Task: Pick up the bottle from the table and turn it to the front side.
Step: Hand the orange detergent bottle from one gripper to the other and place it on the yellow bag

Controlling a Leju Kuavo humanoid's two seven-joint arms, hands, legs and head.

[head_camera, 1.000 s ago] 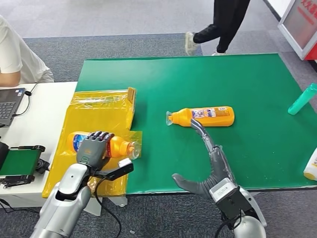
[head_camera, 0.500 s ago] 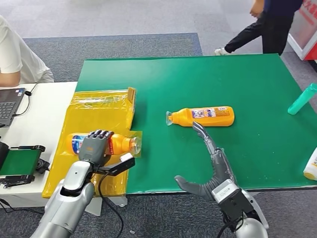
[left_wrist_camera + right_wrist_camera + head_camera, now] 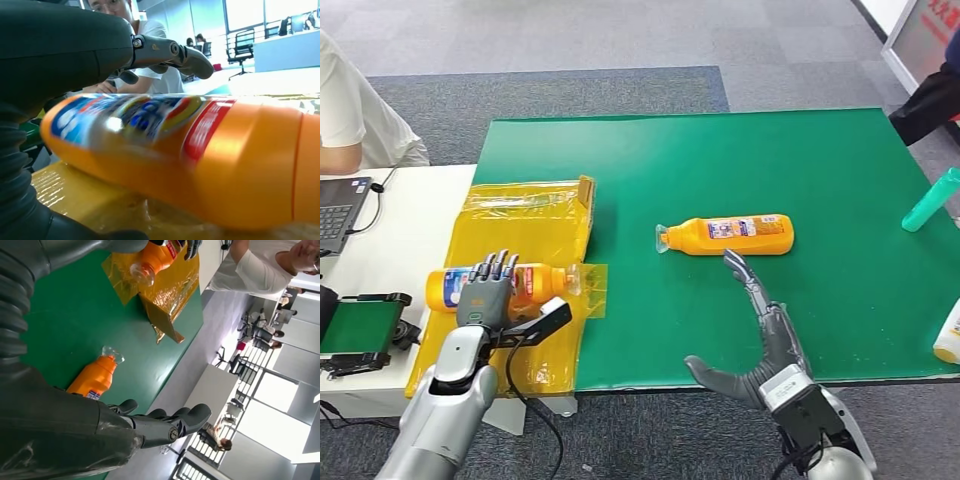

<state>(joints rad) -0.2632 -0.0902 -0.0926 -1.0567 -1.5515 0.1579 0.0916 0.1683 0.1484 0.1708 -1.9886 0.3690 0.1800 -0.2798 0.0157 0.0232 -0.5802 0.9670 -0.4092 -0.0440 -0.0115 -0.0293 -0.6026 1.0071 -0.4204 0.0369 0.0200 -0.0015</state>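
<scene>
left hand (image 3: 487, 290) fingers open over orange plastic bottle (image 3: 535, 281), not clamped, pulled further onto yellow bag (image 3: 524, 225) | right hand (image 3: 761, 330) fingers apart, retreating | turning underway

bright even light, soft shadows — close bottle (image 3: 181, 155) blurred

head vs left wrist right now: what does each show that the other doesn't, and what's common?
Head alone: the right hand, open above the green mat just short of a second orange bottle lying there; a teal bottle at the mat's far right edge; a laptop on the white table.
Left wrist alone: the blue and red label close up, blurred, and office chairs in the background.
Both: the left hand over the orange bottle, which lies on yellow plastic; a person in a white shirt.
</scene>
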